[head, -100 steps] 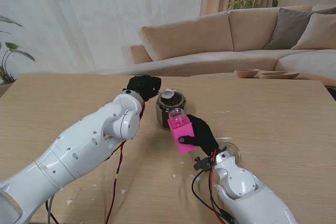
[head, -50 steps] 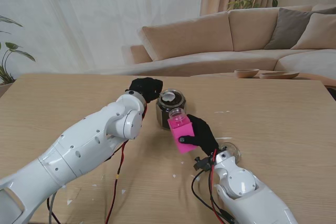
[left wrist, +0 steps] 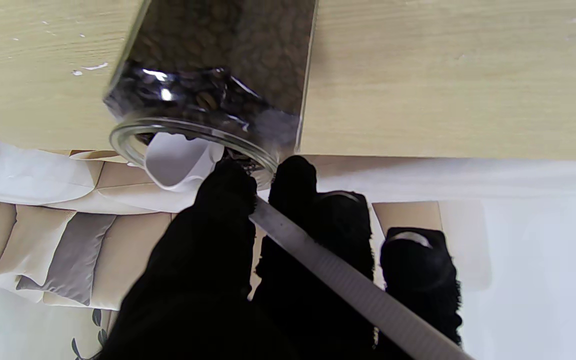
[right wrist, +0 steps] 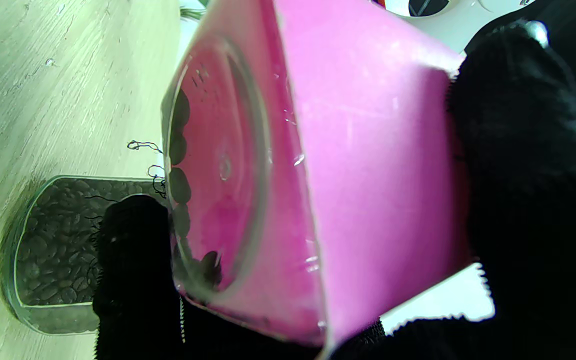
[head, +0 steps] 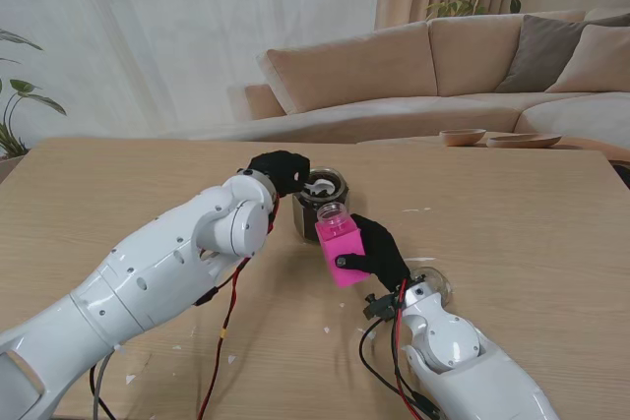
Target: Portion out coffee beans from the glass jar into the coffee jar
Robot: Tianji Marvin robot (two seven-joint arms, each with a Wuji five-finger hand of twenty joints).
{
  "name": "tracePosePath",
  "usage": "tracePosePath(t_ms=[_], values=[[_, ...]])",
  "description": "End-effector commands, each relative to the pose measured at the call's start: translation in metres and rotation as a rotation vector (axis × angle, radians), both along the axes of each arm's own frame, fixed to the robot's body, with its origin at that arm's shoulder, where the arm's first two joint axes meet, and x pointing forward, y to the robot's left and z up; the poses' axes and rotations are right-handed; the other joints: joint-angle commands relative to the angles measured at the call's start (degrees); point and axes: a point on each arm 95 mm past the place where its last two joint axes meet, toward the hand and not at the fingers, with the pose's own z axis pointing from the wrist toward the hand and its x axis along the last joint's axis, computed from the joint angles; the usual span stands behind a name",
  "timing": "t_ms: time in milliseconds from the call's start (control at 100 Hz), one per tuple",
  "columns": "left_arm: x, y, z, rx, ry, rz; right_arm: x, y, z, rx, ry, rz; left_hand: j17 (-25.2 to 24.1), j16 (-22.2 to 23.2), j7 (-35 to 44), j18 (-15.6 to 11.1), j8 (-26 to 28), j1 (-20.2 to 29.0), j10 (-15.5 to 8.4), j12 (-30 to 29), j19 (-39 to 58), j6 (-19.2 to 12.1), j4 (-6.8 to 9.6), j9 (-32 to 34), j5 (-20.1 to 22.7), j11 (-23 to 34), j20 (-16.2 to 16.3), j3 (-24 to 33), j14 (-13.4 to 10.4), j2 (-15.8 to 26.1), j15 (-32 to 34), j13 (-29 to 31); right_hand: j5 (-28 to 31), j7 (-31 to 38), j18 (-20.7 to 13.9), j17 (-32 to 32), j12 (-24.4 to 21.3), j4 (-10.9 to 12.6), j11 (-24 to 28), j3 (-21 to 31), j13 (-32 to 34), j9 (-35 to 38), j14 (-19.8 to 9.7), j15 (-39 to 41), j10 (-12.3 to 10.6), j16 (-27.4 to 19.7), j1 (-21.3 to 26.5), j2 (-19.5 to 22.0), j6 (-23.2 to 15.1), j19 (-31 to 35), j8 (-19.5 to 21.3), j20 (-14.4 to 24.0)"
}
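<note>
Holding the pink coffee jar (head: 341, 248) tilted toward the bean supply, the right hand (head: 379, 253) sits nearest me with its fingers (right wrist: 528, 165) clamped around the jar's sides; the right wrist view shows only a few beans lying inside at its clear base. Just beyond it, almost touching, the glass jar (head: 319, 202) stands on the wooden surface (head: 512, 233), well filled with dark beans. Over its open rim the left hand (head: 280, 170) pinches the long handle of a white scoop (left wrist: 180, 162), fingers (left wrist: 220, 210) closed on the handle and the bowl dipping into the mouth. The likely risk is spilling: the coffee jar's mouth is narrow and slanted, so a loaded scoop tipped off-centre could scatter beans onto the surface, or the handle could twist in the pinch.
</note>
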Motion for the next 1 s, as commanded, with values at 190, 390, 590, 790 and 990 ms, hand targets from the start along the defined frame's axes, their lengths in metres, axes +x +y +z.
tracePosePath(t_ms=[190,390,590,790,990], values=[[-0.001,-0.004,0.006,-0.046,0.067,0.009,-0.002,0.004,-0.001,0.004,0.005,0.015,0.47,-0.37,6.67,-0.69,2.15,5.19,0.48,-0.15,0.88,-3.79,3.01,-1.25,1.11,-0.19,-0.60,3.33,-1.66,4.10,0.50,1.13,7.84,10.40,-1.28,-0.11,1.13,2.58,5.49,18.17,3.49,4.44,-3.20,6.21,-6.68,1.35,14.25,10.81,-14.24,1.86,1.54,1.02],[0.003,-0.002,0.006,-0.074,0.098,0.039,-0.002,0.004,-0.001,0.003,0.003,0.016,0.95,-0.39,6.47,-0.57,1.90,5.20,0.74,-0.27,1.14,-3.34,2.96,-1.11,0.91,-0.06,-0.59,3.64,-1.72,3.99,0.67,1.52,7.80,10.39,-1.30,-0.13,1.14,2.58,5.50,18.19,3.46,4.44,-3.17,6.24,-6.62,1.34,14.31,10.79,-14.24,1.85,1.56,1.02],[0.008,0.000,0.005,-0.115,0.139,0.067,-0.002,0.004,-0.002,-0.003,0.001,0.018,1.05,-0.42,6.54,-0.56,1.76,5.20,0.77,-0.32,1.25,-3.00,2.83,-1.17,0.64,0.19,-0.63,3.79,-1.82,3.96,0.78,1.56,7.76,10.37,-1.30,-0.12,1.15,2.58,5.50,18.19,3.43,4.38,-3.15,6.23,-6.62,1.32,14.32,10.79,-14.22,1.85,1.57,1.02],[0.012,0.004,0.006,-0.182,0.185,0.094,-0.001,0.005,-0.002,-0.007,-0.002,0.019,0.65,-0.39,6.72,-0.48,1.66,5.20,0.90,-0.37,1.34,-2.91,2.81,-1.37,0.62,0.28,-0.58,3.91,-1.54,4.04,0.91,1.37,7.73,10.38,-1.30,-0.12,1.16,2.58,5.52,18.22,3.41,4.41,-3.22,6.21,-6.66,1.31,14.32,10.81,-14.20,1.85,1.60,1.02],[0.015,0.008,0.007,-0.207,0.173,0.121,-0.001,0.006,-0.003,-0.009,-0.003,0.022,0.75,-0.47,6.80,-0.52,1.52,5.15,1.10,-0.41,1.38,-2.74,2.82,-1.39,0.64,0.30,-0.60,4.28,-1.53,3.95,0.88,1.40,7.75,10.38,-1.30,-0.12,1.15,2.58,5.51,18.23,3.40,4.42,-3.19,6.20,-6.64,1.29,14.33,10.80,-14.23,1.85,1.61,1.03]])
